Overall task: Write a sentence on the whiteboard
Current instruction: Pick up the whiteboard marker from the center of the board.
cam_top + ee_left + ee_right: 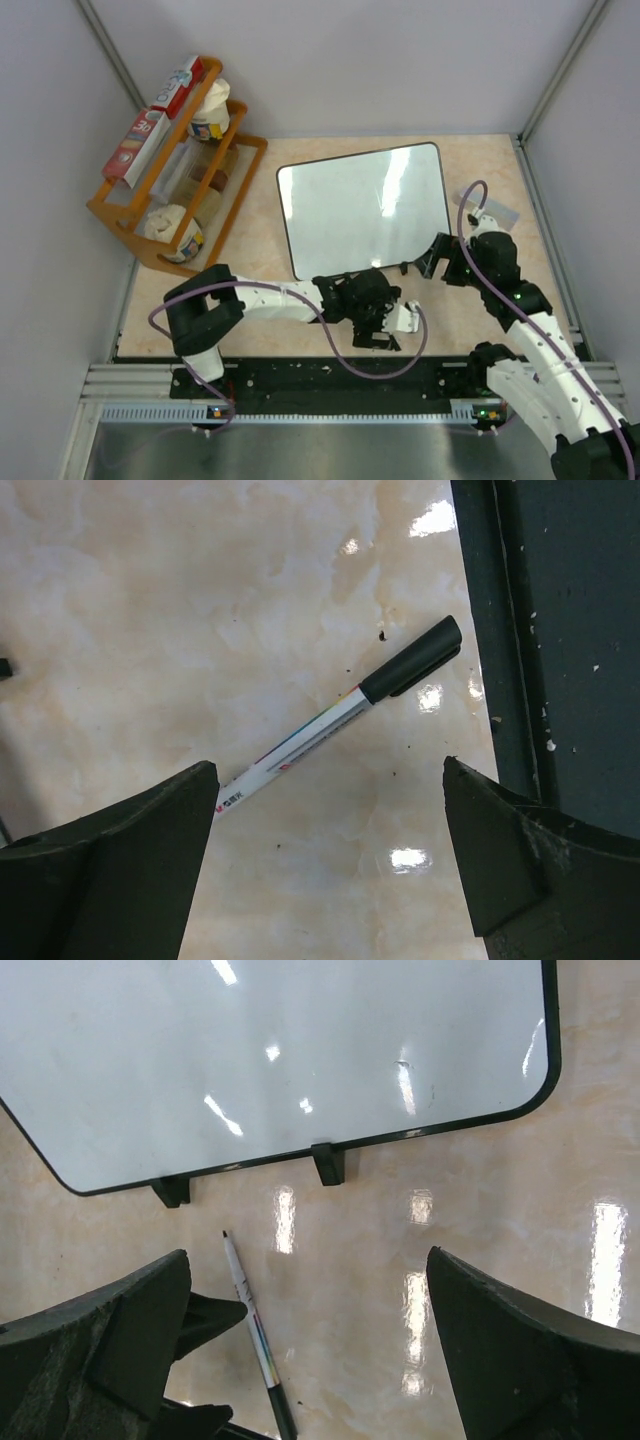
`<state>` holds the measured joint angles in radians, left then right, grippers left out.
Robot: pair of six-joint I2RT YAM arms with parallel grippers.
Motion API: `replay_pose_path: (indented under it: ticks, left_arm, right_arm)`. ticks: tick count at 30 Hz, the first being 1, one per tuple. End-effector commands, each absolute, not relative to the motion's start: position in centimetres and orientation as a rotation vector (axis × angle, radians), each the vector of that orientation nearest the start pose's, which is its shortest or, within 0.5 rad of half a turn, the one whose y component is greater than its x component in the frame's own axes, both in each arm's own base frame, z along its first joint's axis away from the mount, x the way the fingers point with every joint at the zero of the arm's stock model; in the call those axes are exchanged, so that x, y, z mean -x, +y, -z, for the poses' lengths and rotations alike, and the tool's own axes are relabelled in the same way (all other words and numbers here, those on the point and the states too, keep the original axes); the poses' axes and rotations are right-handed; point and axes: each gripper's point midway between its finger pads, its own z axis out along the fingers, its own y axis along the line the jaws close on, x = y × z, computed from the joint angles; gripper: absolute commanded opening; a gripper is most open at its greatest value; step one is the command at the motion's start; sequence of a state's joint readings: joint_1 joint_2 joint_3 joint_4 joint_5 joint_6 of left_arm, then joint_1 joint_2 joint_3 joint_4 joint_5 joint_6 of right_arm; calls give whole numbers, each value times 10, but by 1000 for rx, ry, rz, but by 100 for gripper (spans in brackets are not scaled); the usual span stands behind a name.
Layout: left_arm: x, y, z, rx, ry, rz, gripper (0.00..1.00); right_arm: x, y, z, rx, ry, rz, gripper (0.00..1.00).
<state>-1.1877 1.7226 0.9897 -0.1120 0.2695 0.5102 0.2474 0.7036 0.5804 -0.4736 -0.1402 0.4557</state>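
Observation:
The whiteboard [360, 205] lies flat in the middle of the table, its two black clips [327, 1163] on the near edge. Its glossy surface [280, 1050] shows only glare; the sentence is not in view. A white marker [300, 738] with a black end [412, 658] lies on the table in front of the board, thin tip [225, 1234] pointing toward it. My left gripper [390, 322] [328, 780] hovers open over the marker, nothing between its fingers. My right gripper [432, 262] [308, 1260] is open and empty just right of the marker, near the board's near right corner.
A wooden rack [175, 165] with boxes and jars stands at the back left. A small grey flat bar [492, 206] lies right of the board. The black base rail [565, 630] runs along the table's near edge. Walls close in both sides.

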Motion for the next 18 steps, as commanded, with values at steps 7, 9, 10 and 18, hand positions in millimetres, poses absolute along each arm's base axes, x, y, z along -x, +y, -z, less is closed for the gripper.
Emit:
replay_pose_path:
  ticks: [7,9,10,18]
  left_arm:
    - [-135,-414,-25,-2182,1435,594,72]
    - [-130,-407,-14,-2247,1452,598,63]
    - [-129,-407,-14,-2255,1464,609,61]
    - [-120,-380,9,-2364,1580,589,9]
  right_arm:
    - [-238,91,-151,-203,2173,-513,99]
    - [-239,91,-153,-204,2163,-513,99]
    - [-238,91,-153,-203,2165,-513,98]
    - [-237,91,-153,-204,2164,-512,99]
